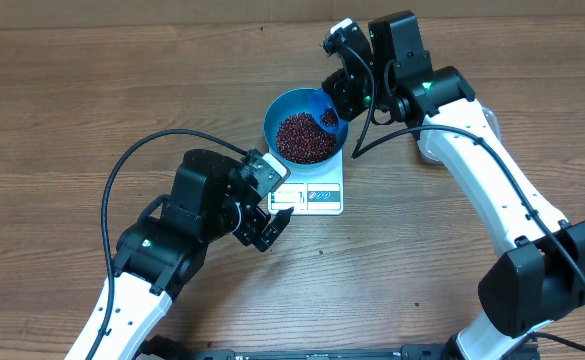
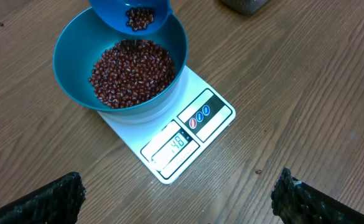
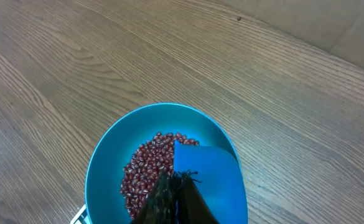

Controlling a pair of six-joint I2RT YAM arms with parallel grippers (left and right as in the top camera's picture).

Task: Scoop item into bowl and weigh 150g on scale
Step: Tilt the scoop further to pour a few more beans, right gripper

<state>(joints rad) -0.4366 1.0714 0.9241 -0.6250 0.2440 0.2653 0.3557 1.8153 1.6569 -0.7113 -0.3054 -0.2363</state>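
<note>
Brown wood-grain counter point(image 1: 62, 90), grain running side to side seen from overhead. A few small dark specks point(image 2: 257, 172) on surface. Soft, even light; faint shadows only. Paler strip point(image 3: 318, 22) beyond far edge, nature unclear.

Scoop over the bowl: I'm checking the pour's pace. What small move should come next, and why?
Probably tip the scoop a little further, gently. The right gripper holds it tilted over the bowl on the scale, a few beans sit in it, and the display shows a number.
</note>
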